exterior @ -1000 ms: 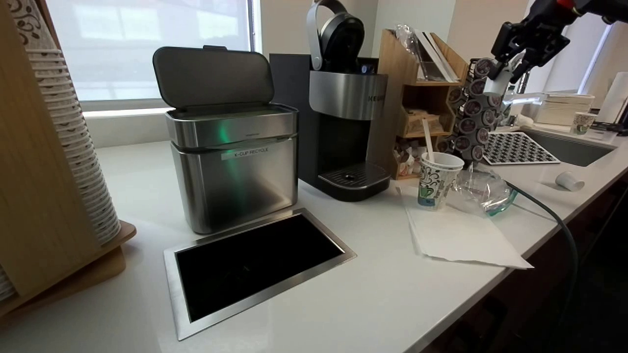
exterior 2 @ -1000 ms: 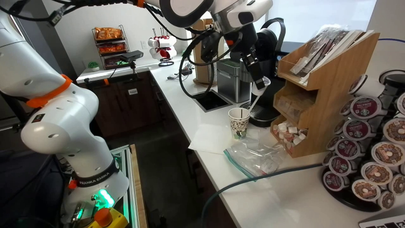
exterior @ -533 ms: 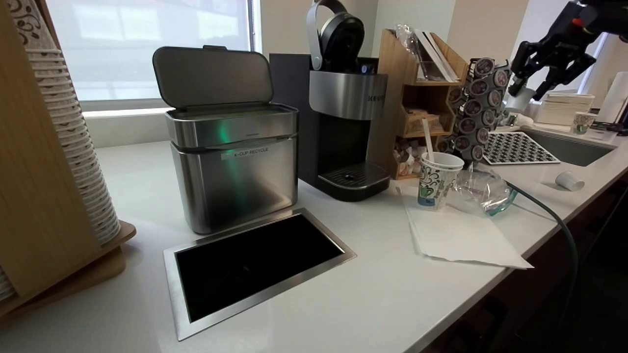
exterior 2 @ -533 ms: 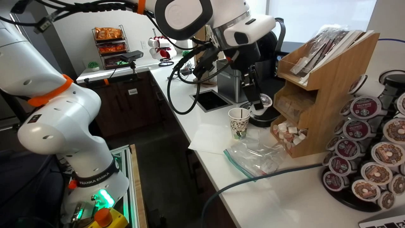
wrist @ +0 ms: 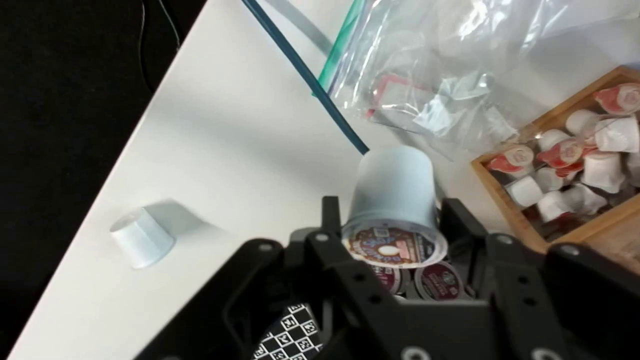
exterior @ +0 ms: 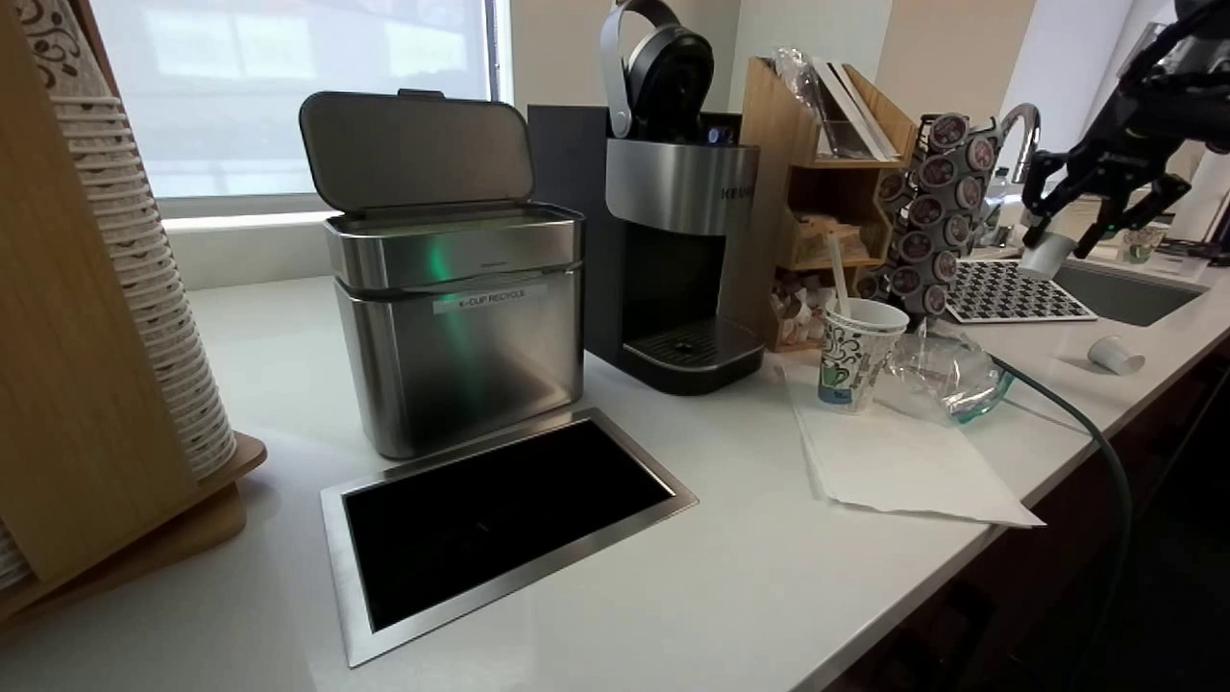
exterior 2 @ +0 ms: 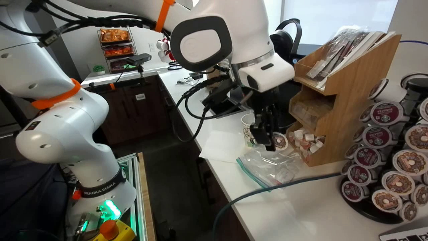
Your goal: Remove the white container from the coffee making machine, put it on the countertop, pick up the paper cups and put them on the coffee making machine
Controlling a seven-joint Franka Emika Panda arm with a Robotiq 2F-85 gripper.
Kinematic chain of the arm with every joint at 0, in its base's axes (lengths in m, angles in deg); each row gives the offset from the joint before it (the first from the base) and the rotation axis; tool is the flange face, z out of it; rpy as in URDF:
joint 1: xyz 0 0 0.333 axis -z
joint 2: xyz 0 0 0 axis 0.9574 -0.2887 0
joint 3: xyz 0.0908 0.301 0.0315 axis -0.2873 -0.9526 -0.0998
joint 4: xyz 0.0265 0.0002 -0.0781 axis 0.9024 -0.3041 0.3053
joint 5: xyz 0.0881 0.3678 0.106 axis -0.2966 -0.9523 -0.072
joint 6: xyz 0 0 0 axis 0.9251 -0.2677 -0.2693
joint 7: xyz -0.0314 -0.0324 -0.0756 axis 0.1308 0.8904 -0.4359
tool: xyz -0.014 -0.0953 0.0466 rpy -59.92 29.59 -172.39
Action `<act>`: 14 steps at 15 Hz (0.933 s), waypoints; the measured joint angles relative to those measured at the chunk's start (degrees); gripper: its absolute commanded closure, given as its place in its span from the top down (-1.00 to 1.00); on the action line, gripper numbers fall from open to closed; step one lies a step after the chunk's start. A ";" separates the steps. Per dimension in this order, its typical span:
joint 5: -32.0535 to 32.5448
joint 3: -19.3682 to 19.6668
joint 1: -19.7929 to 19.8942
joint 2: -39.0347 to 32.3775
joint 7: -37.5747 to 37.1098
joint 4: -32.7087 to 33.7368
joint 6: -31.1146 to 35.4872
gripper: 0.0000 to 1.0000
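In an exterior view, a bare strip of countertop [exterior: 735, 524] leads up to the coffee making machine [exterior: 677, 187], and the space over its tray [exterior: 694, 348] is open. The paper cups [exterior: 860, 360] stand beside that path, a tall stick [exterior: 839, 277] poking up. In the wrist view, a clear plastic bag [wrist: 440, 60], a blue hose [wrist: 308, 75] and a wooden rack [wrist: 511, 212] crowd the gripper [wrist: 392, 215].

I count one coffee machine [exterior: 668, 197]; beside it, one steel bin [exterior: 461, 332] and one wooden organizer [exterior 2: 357, 97]; away from it, two white containers [wrist: 395, 187], one between my fingers [wrist: 462, 222].
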 measured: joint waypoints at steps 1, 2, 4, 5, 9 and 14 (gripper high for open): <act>0.23 0.37 0.35 -0.82 -1.08 -0.25 0.55 -0.44; 0.35 0.74 0.69 -1.64 -2.00 -0.47 1.27 -0.44; 0.37 1.62 1.18 -3.15 -3.48 -0.68 2.61 0.06; 0.37 1.96 1.27 -3.74 -3.79 -0.70 3.14 0.06; 0.37 2.16 1.28 -4.36 -4.41 -0.70 3.57 0.06; 0.37 2.16 1.28 -4.36 -4.52 -0.70 3.58 -0.44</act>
